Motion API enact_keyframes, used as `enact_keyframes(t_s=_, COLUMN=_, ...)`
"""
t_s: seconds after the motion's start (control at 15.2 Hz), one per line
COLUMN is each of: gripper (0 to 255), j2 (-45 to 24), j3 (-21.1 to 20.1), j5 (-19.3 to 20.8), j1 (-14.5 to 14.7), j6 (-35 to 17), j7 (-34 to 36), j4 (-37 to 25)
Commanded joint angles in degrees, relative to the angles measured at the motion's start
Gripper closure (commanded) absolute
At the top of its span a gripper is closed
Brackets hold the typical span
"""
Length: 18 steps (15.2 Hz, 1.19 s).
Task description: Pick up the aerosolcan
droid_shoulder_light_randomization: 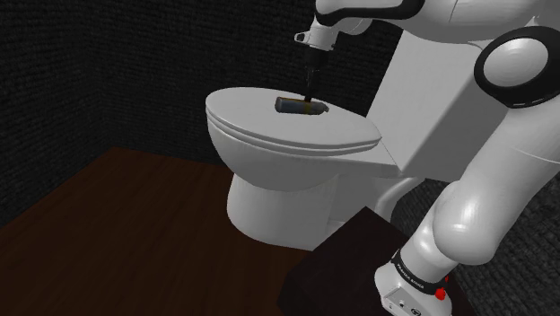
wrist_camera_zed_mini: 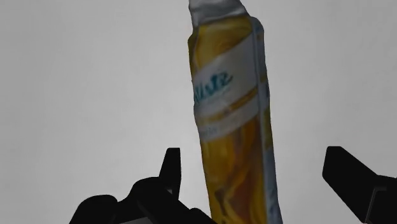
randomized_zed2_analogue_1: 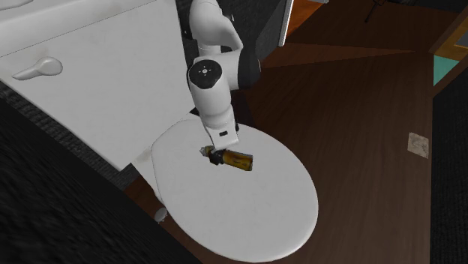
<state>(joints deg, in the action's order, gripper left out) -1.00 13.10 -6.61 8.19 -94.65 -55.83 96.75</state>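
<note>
Black tool (wrist_camera_zed_mini: 252, 156) stands wide, its fingers (wrist_camera_zed_mini: 170, 168) either side of the aerosol can (wrist_camera_zed_mini: 232, 121), apart from it. The can's near end is cut off in the wrist view, and its label lettering is too blurred to read. It lies on its side on the white closed toilet lid (droid_shoulder_light_randomization: 269, 135), over a dark wooden floor (droid_shoulder_light_randomization: 108, 224) with dark walls behind. It has a yellow body, a pale label band and a whitish cap.
</note>
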Motion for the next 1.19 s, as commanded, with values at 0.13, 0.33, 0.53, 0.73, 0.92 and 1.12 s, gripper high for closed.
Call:
enact_keyframes(t_s=0.13, gripper=0, j2=-0.81, j3=0.11, j5=0.0, j1=-0.16, j6=-2.94, j7=-0.45, j4=3.36)
enact_keyframes(t_s=0.33, gripper=255, j2=-0.44, j3=0.11, j5=0.07, j1=-0.18, j6=-3.55, j7=-0.54, j4=4.34)
enact_keyframes(t_s=0.53, gripper=255, j2=-0.47, j3=0.23, j5=0.08, j1=-0.31, j6=-3.84, j7=-0.82, j4=4.64)
enact_keyframes(t_s=0.73, gripper=255, j2=-0.32, j3=0.35, j5=0.13, j1=-0.42, j6=-3.75, j7=-1.04, j4=4.73)
enact_keyframes(t_s=0.92, gripper=255, j2=-0.81, j3=0.04, j5=0.0, j1=-0.22, j6=-3.38, j7=-0.49, j4=3.8)
enact_keyframes(t_s=1.12, gripper=255, j2=-0.86, j3=0.04, j5=0.02, j1=-0.27, j6=-1.07, j7=-0.28, j4=1.44)
